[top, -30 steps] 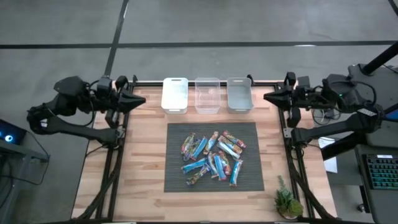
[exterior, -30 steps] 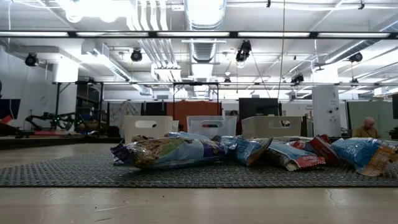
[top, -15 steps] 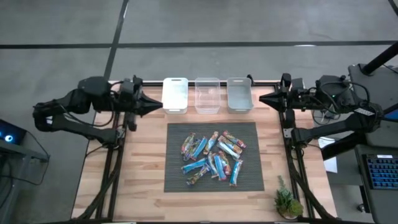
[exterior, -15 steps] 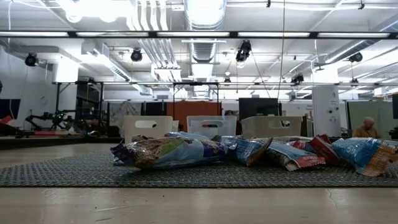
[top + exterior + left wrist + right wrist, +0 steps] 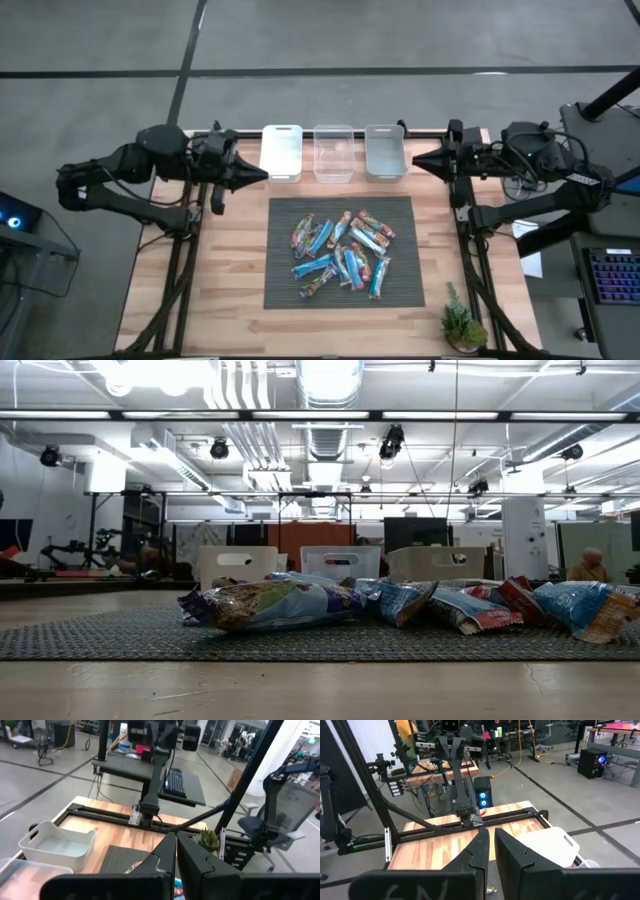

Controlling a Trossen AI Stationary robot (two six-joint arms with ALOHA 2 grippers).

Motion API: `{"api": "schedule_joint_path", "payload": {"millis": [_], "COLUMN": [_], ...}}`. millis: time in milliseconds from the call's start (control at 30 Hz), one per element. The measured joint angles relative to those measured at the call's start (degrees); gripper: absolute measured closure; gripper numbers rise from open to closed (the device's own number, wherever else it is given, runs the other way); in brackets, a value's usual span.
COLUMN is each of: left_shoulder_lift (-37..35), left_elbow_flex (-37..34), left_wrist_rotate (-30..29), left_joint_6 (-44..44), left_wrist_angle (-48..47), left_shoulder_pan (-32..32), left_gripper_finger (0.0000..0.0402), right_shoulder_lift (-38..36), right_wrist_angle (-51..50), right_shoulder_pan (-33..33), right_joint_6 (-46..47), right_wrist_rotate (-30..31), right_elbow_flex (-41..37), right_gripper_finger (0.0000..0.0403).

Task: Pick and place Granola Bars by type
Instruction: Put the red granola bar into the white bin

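Sorting has not yet begun: the Granola Bars (image 5: pixel 343 254) lie heaped on the dark mat (image 5: pixel 283 290) mid-table (image 5: pixel 232 290), none yet in the three bins (image 5: pixel 333 152) along the far edge. Both tools are clenched and empty — the left tool (image 5: pixel 262 174) hangs beside the white bin, the right tool (image 5: pixel 418 159) beside the grey one. Best to open one tool wide, drop over a bar at the heap's edge, and grip across its narrow width — neighbours overlap.
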Motion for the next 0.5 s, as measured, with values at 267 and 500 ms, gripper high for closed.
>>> {"api": "schedule_joint_path", "payload": {"millis": [267, 500], "left_shoulder_lift": [0.18, 0.24], "left_elbow_flex": [0.0, 0.0], "left_wrist_rotate": [0.0, 0.0], "left_joint_6": [0.01, -2.41], "left_wrist_angle": [-2.1, -8.83], "left_shoulder_pan": [0.0, 0.0], "left_gripper_finger": [0.0402, 0.0402], "right_shoulder_lift": [1.24, 2.41], "right_wrist_angle": [-0.18, -5.21], "right_shoulder_pan": [0.0, 0.0], "right_joint_6": [0.27, 3.11], "right_wrist_rotate": [-0.33, -0.36], "right_elbow_flex": [0.0, 0.0], "right_gripper_finger": [0.038, 0.038]}}
